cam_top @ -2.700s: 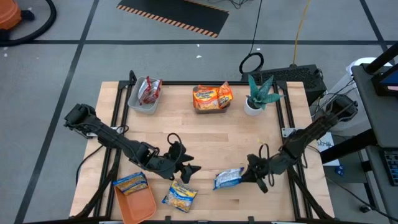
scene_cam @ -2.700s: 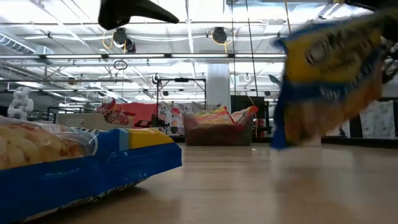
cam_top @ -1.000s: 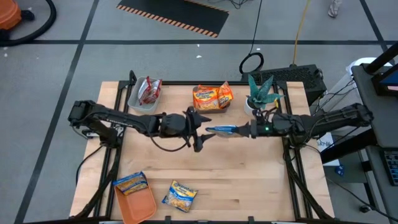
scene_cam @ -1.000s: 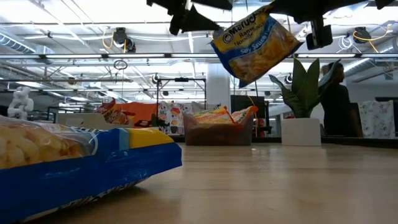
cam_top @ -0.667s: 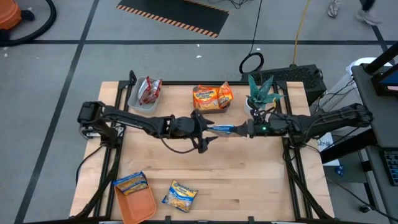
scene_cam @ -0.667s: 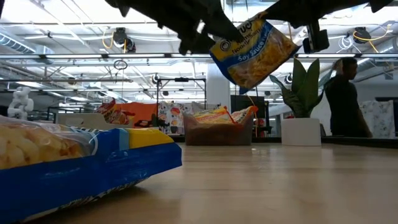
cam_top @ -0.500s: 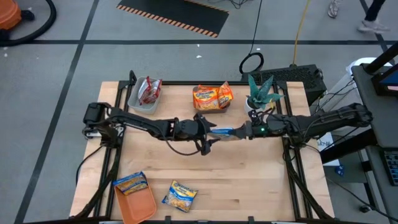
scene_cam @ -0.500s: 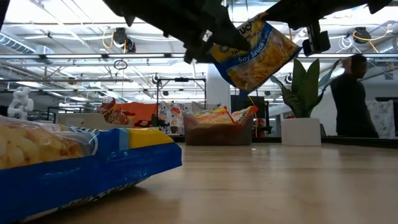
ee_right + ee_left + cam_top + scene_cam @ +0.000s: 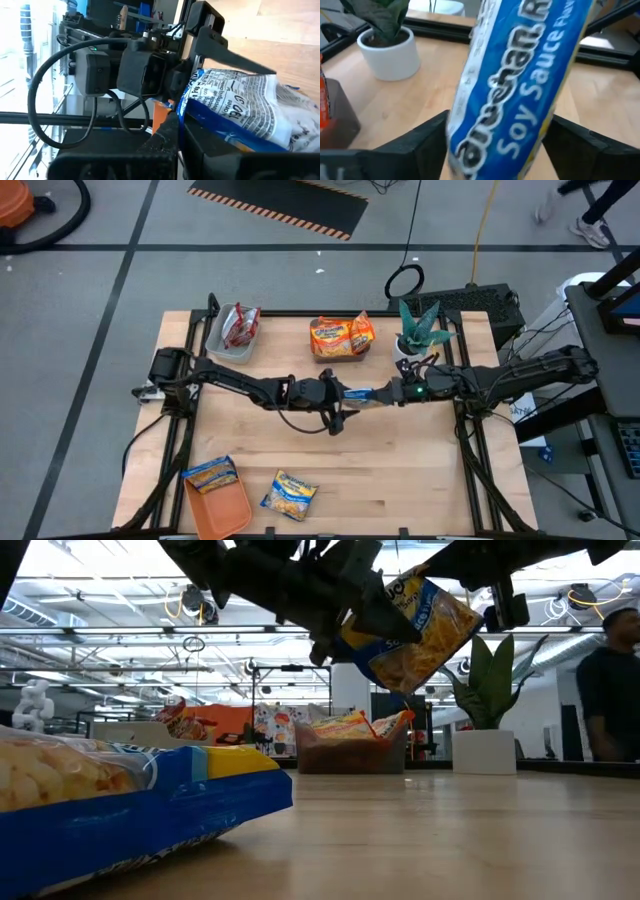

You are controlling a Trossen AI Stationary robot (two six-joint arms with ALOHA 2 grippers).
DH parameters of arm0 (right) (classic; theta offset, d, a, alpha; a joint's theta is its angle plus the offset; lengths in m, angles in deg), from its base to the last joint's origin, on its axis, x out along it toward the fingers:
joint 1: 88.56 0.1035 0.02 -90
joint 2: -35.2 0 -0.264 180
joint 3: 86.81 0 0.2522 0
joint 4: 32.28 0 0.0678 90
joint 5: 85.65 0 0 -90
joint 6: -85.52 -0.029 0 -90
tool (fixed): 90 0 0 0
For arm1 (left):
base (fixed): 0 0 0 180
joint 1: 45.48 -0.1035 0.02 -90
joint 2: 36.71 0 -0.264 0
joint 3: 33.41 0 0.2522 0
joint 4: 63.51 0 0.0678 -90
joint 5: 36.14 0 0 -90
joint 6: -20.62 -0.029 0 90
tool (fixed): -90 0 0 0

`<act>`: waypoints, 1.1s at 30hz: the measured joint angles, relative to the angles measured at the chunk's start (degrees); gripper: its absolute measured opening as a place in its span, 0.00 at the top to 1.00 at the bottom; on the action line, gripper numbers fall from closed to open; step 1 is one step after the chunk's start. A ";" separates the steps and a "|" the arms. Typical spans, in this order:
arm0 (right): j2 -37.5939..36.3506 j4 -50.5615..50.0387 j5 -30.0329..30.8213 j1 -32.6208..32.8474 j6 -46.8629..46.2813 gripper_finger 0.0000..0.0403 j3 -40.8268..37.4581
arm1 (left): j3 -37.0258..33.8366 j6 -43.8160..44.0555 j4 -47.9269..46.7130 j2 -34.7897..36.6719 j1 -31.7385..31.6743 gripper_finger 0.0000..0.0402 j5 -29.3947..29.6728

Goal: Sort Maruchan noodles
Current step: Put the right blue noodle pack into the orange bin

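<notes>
I've brought left tool [image 9: 340, 394] astride the blue soy-sauce packet [image 9: 361, 393], fingers apart; right tool [image 9: 392, 393] stays clamped—handover imminent.

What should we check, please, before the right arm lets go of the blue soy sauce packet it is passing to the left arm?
1. Right gripper shut on the blue soy sauce packet: ok.
2. Left gripper fingers either side of the packet's free end: ok in the left wrist view, and the other finger flanking it.
3. Left fingers actually closed on the packet: cannot tell; gaps show beside it.
4. Packet held clear above the table: ok.
5. Orange tray near the front left corner with bare space: ok; one packet lies across its back edge.
6. Loose packet beside the tray may sit near the route there: cannot tell.
</notes>
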 joint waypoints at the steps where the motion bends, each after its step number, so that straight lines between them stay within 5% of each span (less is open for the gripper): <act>1: 0.00 -0.04 0.01 -0.02 0.22 1.00 0.00 | 0.00 0.01 0.35 0.00 0.00 0.30 0.00; 15: -0.09 -0.75 -6.91 -4.41 4.85 1.00 0.00 | 0.00 0.39 2.32 0.02 -0.11 0.66 0.02; 23: -0.41 -0.90 -9.07 -7.51 7.40 0.96 0.00 | -0.02 2.89 2.77 0.00 -0.15 0.68 0.23; 33: -2.70 -1.70 -10.44 -11.69 10.55 0.68 0.00 | -0.02 7.48 1.78 0.77 -0.04 0.67 -1.79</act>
